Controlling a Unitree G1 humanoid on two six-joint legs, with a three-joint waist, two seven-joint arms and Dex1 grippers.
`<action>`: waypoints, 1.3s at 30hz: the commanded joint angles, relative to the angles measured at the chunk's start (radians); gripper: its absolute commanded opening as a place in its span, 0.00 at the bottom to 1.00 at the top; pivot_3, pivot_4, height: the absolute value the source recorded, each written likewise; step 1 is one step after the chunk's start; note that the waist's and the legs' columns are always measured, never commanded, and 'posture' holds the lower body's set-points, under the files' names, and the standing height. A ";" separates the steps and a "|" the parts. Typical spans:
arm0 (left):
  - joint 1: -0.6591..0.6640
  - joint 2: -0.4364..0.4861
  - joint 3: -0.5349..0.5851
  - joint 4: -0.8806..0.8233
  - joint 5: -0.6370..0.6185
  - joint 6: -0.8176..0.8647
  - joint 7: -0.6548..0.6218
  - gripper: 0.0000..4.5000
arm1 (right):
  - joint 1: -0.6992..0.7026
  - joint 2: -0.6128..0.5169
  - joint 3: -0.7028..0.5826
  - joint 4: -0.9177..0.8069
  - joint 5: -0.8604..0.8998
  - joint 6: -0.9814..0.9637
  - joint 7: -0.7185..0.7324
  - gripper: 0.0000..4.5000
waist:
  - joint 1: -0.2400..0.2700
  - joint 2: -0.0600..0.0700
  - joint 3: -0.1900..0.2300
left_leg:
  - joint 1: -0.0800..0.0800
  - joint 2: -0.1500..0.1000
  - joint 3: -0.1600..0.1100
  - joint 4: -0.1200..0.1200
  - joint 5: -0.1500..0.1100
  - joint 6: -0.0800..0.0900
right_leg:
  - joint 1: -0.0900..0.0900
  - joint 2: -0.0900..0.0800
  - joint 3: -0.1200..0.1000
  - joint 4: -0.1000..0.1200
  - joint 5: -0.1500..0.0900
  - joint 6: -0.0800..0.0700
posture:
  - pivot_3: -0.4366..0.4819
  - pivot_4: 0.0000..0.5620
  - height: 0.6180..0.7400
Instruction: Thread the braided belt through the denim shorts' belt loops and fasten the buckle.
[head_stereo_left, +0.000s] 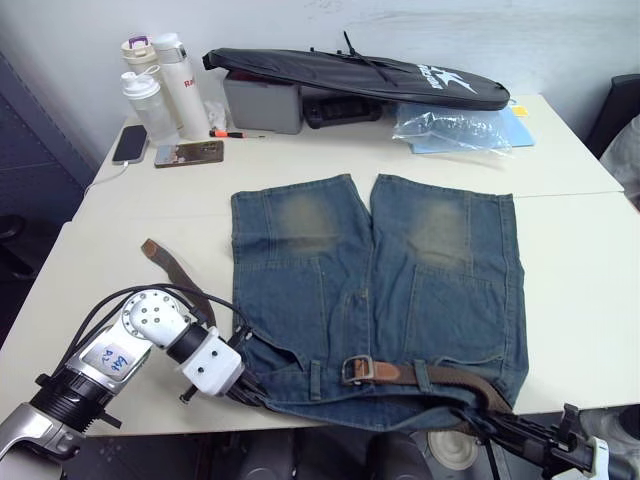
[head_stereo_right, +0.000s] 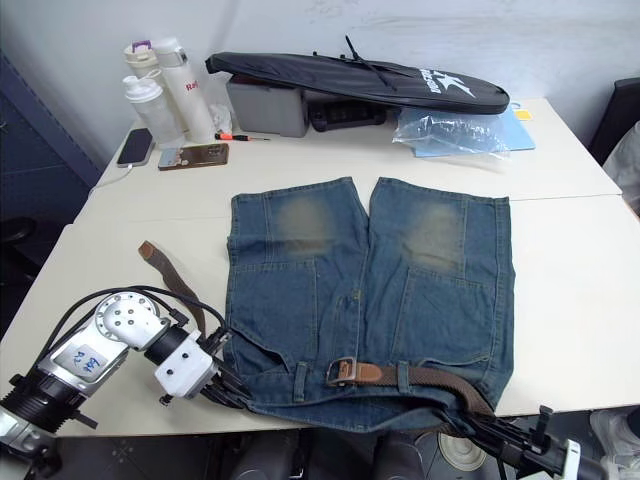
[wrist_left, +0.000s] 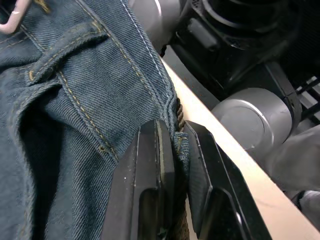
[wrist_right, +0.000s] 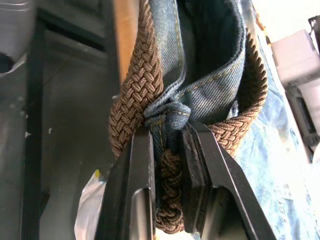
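Left eye view is showing my left gripper (head_stereo_left: 243, 388) at the near left corner of the denim shorts (head_stereo_left: 400, 290), its fingers pinching the waistband fold with the braided belt (head_stereo_left: 455, 377) inside. The shorts are lying flat on the table (head_stereo_left: 590, 290), legs pointing away, the buckle (head_stereo_left: 356, 369) resting mid-waistband. My right gripper (wrist_right: 167, 150) is squeezing belt and denim together at the near right corner.

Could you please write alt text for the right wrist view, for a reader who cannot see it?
The right hand pinches a bunched fold of the denim shorts together with the braided belt between its two black fingers. The brown woven strap wraps around the denim waistband above.
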 joint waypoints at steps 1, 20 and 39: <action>0.009 0.051 -0.016 0.057 0.030 -0.008 -0.111 0.03 | 0.014 -0.096 -0.099 0.298 -0.070 -0.095 -0.082 0.35 | 0.001 0.000 -0.001 | 0.000 0.001 0.000 0.003 -0.002 0.001 | 0.000 0.000 0.000 0.002 -0.001 -0.001 | 0.48 0.27 0.28; -0.426 0.425 -0.185 0.022 -0.695 0.868 -0.112 0.99 | 0.036 -0.266 0.109 -0.414 0.189 0.227 -0.247 1.00 | -0.006 -0.004 -0.003 | 0.000 0.018 0.014 0.020 -0.018 -0.008 | -0.005 0.008 0.000 0.023 -0.016 -0.012 | 0.48 0.27 0.28; -0.500 -0.261 -0.015 0.377 -0.054 0.880 0.484 0.99 | -0.667 -0.329 0.429 -0.707 1.085 2.304 -0.359 1.00 | -0.001 0.000 -0.008 | -0.002 0.019 0.015 0.007 -0.015 -0.004 | -0.004 0.017 -0.003 0.008 -0.010 -0.007 | 0.48 0.27 0.28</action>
